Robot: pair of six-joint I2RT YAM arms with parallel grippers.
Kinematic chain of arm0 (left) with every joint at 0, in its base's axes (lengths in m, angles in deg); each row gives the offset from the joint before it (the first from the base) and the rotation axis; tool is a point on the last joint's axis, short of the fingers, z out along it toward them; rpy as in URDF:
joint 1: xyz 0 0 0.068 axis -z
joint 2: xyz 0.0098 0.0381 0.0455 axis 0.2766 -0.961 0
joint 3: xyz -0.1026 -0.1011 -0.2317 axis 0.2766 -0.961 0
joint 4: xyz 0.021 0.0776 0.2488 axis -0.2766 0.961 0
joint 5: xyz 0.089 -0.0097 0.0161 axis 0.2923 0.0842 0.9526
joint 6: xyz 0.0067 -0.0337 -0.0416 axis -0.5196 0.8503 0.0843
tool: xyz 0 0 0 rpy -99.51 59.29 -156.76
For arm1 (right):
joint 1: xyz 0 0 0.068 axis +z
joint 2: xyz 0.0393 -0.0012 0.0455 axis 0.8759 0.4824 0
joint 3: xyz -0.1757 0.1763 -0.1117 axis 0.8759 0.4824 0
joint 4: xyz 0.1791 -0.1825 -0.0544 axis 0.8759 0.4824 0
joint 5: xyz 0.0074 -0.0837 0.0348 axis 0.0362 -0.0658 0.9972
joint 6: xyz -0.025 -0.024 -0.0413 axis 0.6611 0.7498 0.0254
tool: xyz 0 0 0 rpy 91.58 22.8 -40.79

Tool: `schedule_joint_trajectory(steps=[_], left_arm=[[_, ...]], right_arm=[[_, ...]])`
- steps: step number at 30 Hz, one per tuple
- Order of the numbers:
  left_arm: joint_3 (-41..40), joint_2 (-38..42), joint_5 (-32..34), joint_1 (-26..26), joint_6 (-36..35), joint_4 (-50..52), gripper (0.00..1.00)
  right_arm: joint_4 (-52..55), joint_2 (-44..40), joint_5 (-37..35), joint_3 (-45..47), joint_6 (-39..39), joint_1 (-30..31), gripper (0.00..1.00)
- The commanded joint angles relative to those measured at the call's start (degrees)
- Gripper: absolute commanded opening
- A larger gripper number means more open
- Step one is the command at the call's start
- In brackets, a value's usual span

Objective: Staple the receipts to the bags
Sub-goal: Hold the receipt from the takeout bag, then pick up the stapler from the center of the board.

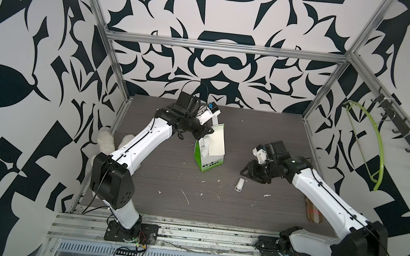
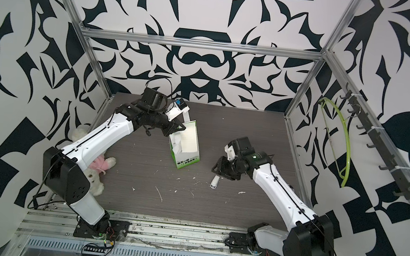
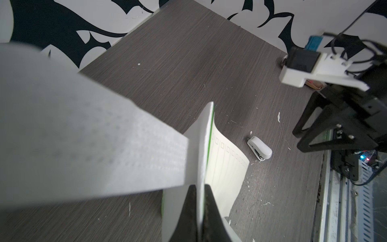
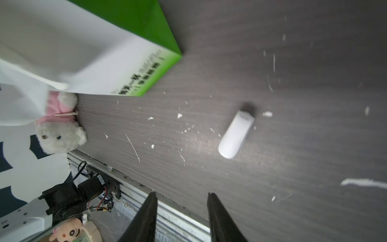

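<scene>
The white bag [image 1: 207,163] [image 2: 190,158] with green sides stands upright mid-table. The cream receipt [image 1: 217,143] [image 2: 190,140] hangs flat against its front face. My left gripper [image 1: 208,131] [image 3: 200,188] is shut on the bag's top edge [image 3: 203,136], and the receipt [image 3: 226,169] curls out just beside the jaws. A blurred white handle band [image 3: 83,136] fills much of the left wrist view. The small white stapler [image 1: 239,184] [image 2: 214,182] [image 4: 235,134] lies on the table right of the bag. My right gripper [image 1: 245,171] [image 4: 182,196] hovers open just above it, holding nothing.
A white plush bear with a pink piece [image 2: 96,174] [image 4: 60,136] lies by the left arm at the table's left edge. White paper scraps [image 1: 185,197] dot the dark table. A brown flat object [image 1: 314,212] sits under the right arm. A green hanger [image 1: 377,153] hangs on the right rail.
</scene>
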Motion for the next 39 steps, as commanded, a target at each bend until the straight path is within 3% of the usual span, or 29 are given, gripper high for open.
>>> schedule_joint_trajectory(steps=[1,5,9,21,24,33,39], left_arm=[[-1.2,1.5,-0.3,-0.2,0.1,-0.6,0.0],[-2.3,2.1,-1.0,-0.2,-0.5,-0.9,0.0],[-3.9,2.6,-1.6,-0.1,-0.8,-2.1,0.0],[-5.7,3.3,-2.7,-0.1,-1.7,-3.0,0.0],[-5.6,3.3,-3.0,-0.1,-1.9,-2.8,0.0],[-5.1,3.5,-3.1,-0.1,-2.1,-1.7,0.0],[-4.8,3.6,-3.6,0.0,-0.7,-1.8,0.0]], right_arm=[[3.0,0.5,-5.9,1.6,-6.4,0.4,0.5],[0.2,2.6,-8.8,4.0,-10.7,1.7,0.49],[-5.1,6.4,-7.3,5.1,-14.8,2.4,0.45],[-8.5,16.5,-12.7,0.8,-18.1,4.8,0.47],[-8.7,17.9,-13.6,0.6,-17.7,4.8,0.43],[-6.4,17.6,-14.8,-2.3,-15.3,5.1,0.13],[-0.9,7.0,-23.1,-15.8,-10.7,7.9,0.11]])
